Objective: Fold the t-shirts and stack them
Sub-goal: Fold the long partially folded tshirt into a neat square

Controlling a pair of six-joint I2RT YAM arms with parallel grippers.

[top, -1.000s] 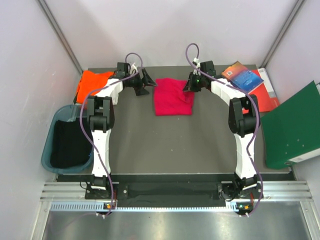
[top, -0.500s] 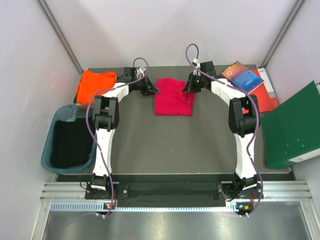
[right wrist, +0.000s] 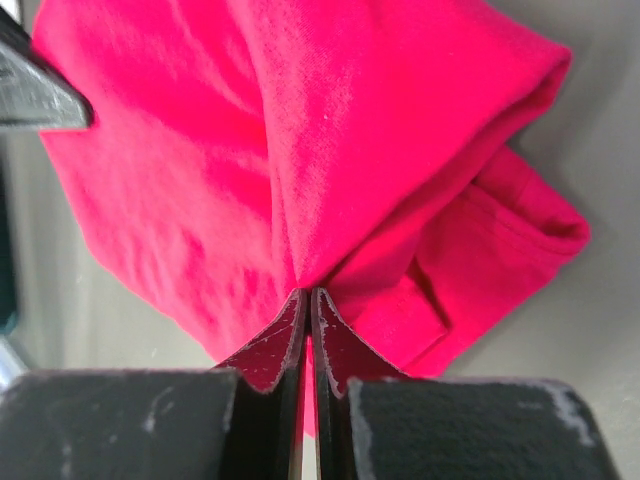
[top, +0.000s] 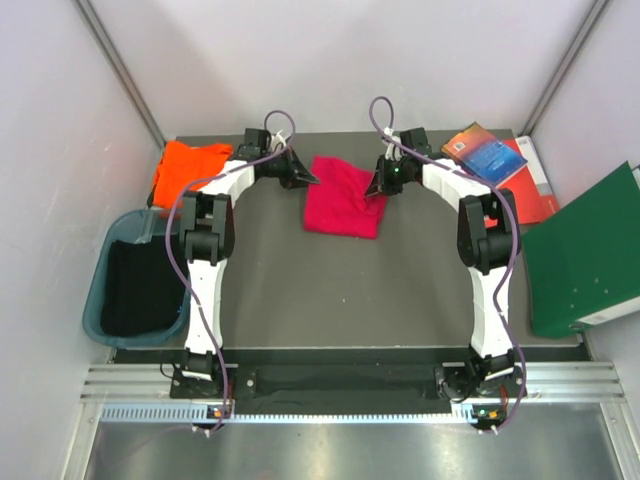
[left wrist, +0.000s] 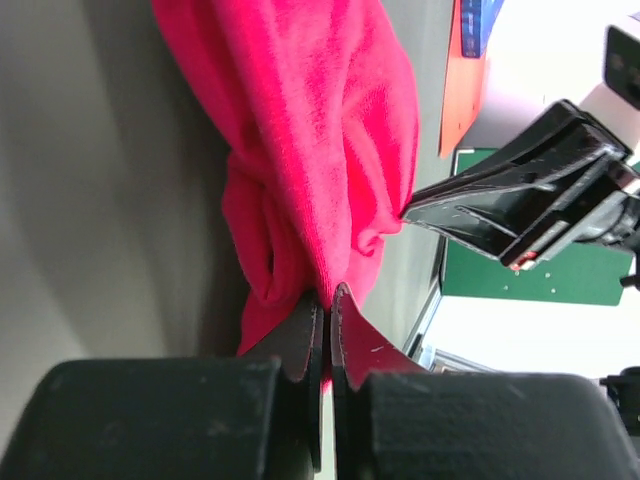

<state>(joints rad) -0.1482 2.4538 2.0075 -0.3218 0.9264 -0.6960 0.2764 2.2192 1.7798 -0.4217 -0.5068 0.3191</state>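
Note:
The crimson-red t-shirt [top: 343, 197] lies folded near the back middle of the table, its cloth bunched between both arms. My left gripper [top: 312, 180] is shut on its left edge; the left wrist view has the red cloth [left wrist: 320, 150] pinched at the tips of my left gripper [left wrist: 327, 292]. My right gripper [top: 375, 186] is shut on the right edge, where the red cloth [right wrist: 330, 130] rises to a peak at the tips of my right gripper [right wrist: 306, 293]. The orange t-shirt [top: 187, 168] lies folded at the back left, apart from both grippers.
A blue bin [top: 137, 277] with dark cloth inside stands at the left edge. Red and blue books [top: 495, 160] lie at the back right. A green binder [top: 585, 250] leans at the right. Walls close in the back and sides.
My left gripper shut on the red t-shirt's left edge. The red t-shirt has skewed slightly and bunched up.

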